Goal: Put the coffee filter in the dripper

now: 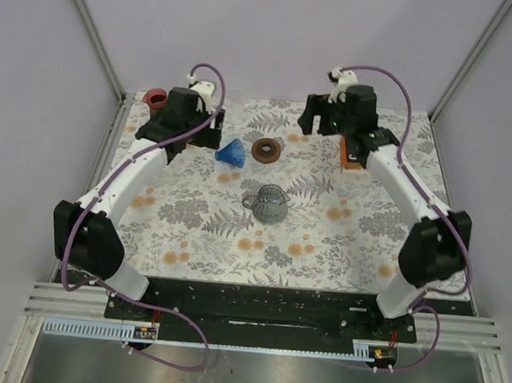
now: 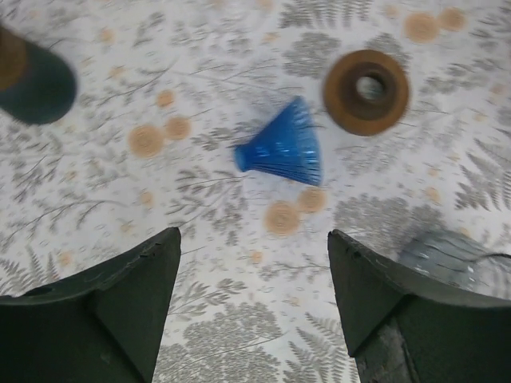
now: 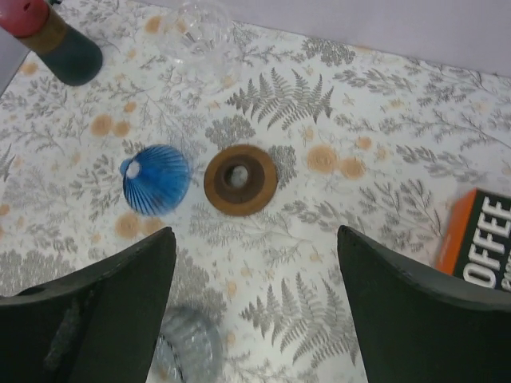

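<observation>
The coffee filter, a blue ribbed cone (image 1: 232, 153), lies on its side on the floral table; it also shows in the left wrist view (image 2: 283, 148) and the right wrist view (image 3: 156, 179). A translucent grey jug with a handle (image 1: 268, 202) stands nearer the arms, at the edge of both wrist views (image 2: 451, 259) (image 3: 188, 343). My left gripper (image 2: 254, 231) is open and empty, hovering just left of the filter (image 1: 203, 134). My right gripper (image 3: 255, 230) is open and empty, raised at the back right (image 1: 310, 120).
The dripper, a brown wooden ring (image 1: 266, 150), lies right of the filter. A dark bottle with a red top (image 1: 155, 99) stands at the back left. An orange coffee box (image 1: 352, 155) lies under the right arm. A clear glass vessel (image 3: 196, 24) stands at the back.
</observation>
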